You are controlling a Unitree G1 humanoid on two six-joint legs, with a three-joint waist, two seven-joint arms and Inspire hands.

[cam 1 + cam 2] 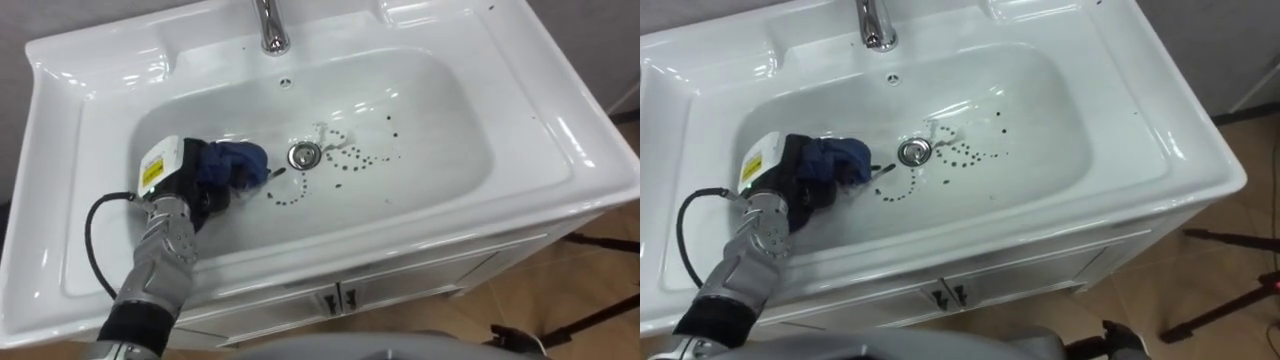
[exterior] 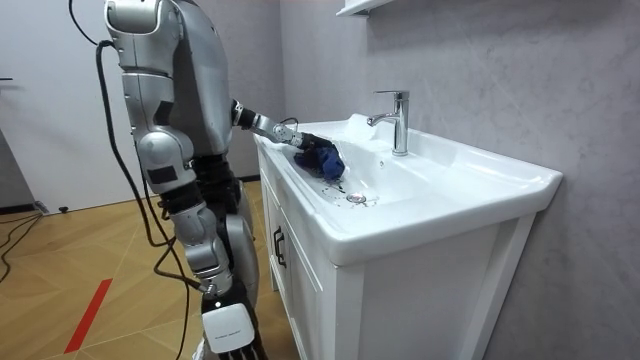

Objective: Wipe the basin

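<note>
- Here, at the left of the eye views, the robot's left arm comes up from the lower left corner and reaches down into the white basin (image 1: 440, 130).
- The left hand (image 1: 190, 185) rests on the floor of the basin, at its left side.
- A dark blue cloth (image 1: 238, 163) is bunched up at the front of that hand. It lies on the basin floor, just left of the middle.
- The cloth covers the front of the hand, so I cannot tell if the hand is open or closed on it.
- Just to the right of the cloth is the round metal drain (image 1: 305, 154), in the middle of the basin.
- Small dark spots (image 1: 350, 165) lie around the drain. Some sit below it and more run off to its right.
- A shiny tap (image 1: 270, 25) stands at the top middle of the frame, behind the basin.
- White cabinet doors (image 1: 400, 285) show under the front edge of the basin, near the bottom.
- In the room view the robot stands at the left, close to the cabinet, with its arm stretched over the rim.
</note>
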